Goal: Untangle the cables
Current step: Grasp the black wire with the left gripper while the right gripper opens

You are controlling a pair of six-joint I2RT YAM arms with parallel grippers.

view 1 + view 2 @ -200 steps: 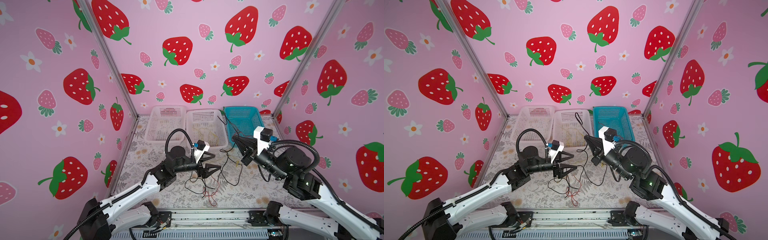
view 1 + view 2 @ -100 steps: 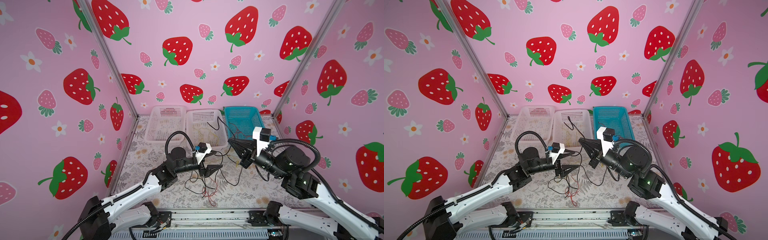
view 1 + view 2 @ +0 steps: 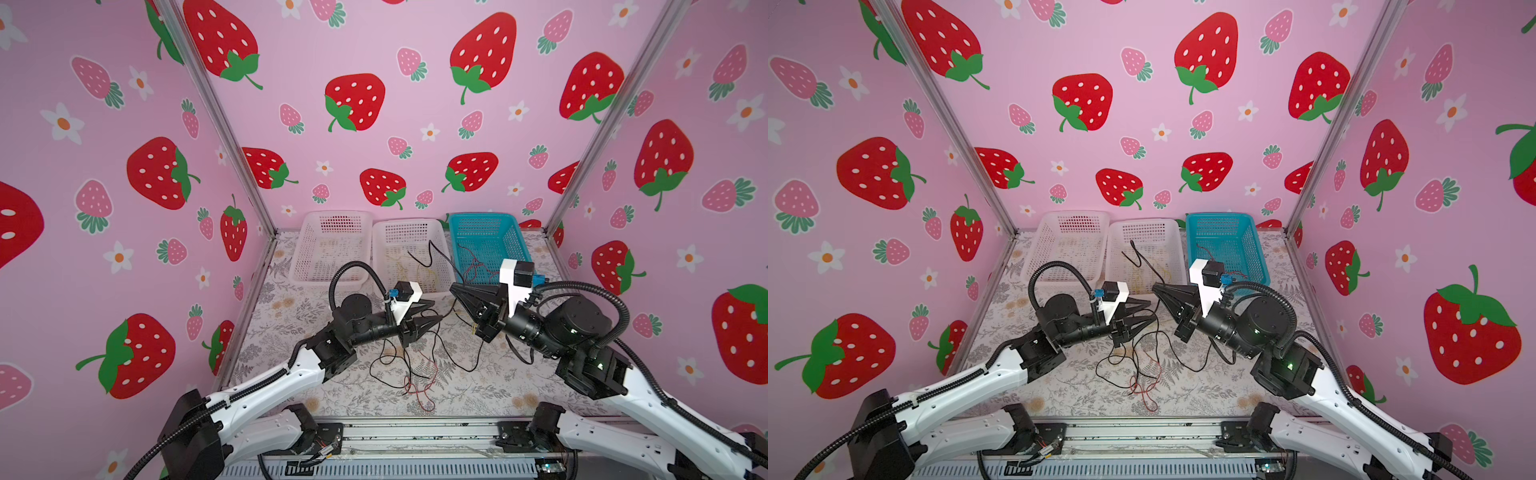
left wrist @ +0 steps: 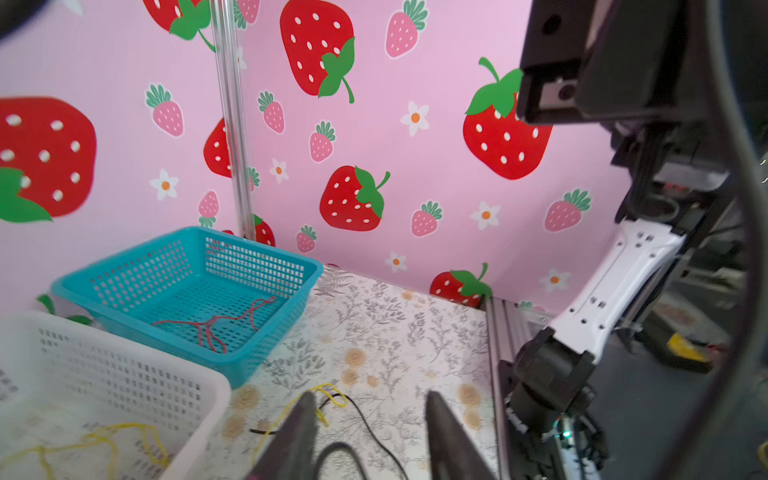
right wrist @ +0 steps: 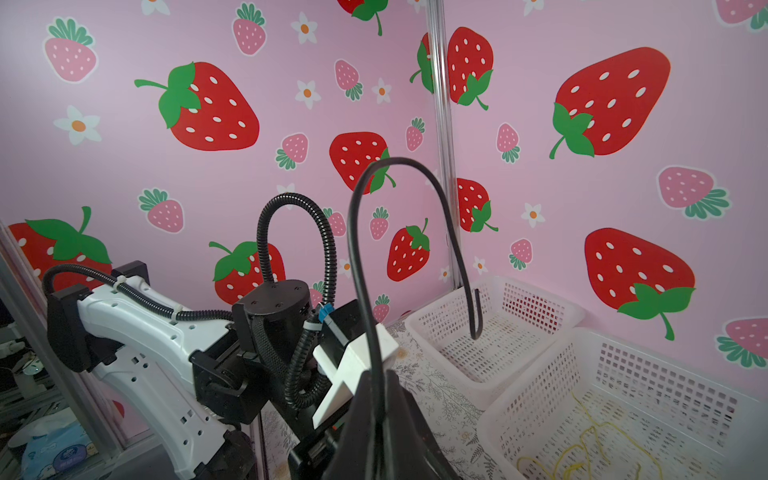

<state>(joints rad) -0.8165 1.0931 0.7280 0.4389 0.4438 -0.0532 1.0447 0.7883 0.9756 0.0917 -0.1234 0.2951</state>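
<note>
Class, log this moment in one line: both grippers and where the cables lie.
left gripper: open | right gripper: shut on black cable | tangle: on table | red cable: in blue basket

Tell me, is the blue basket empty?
Not empty. In the left wrist view, a red cable lies tangled on the floor of the blue basket.

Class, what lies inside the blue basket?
A tangled red cable lies on the blue basket floor. In both top views the right arm covers part of its front.
</note>
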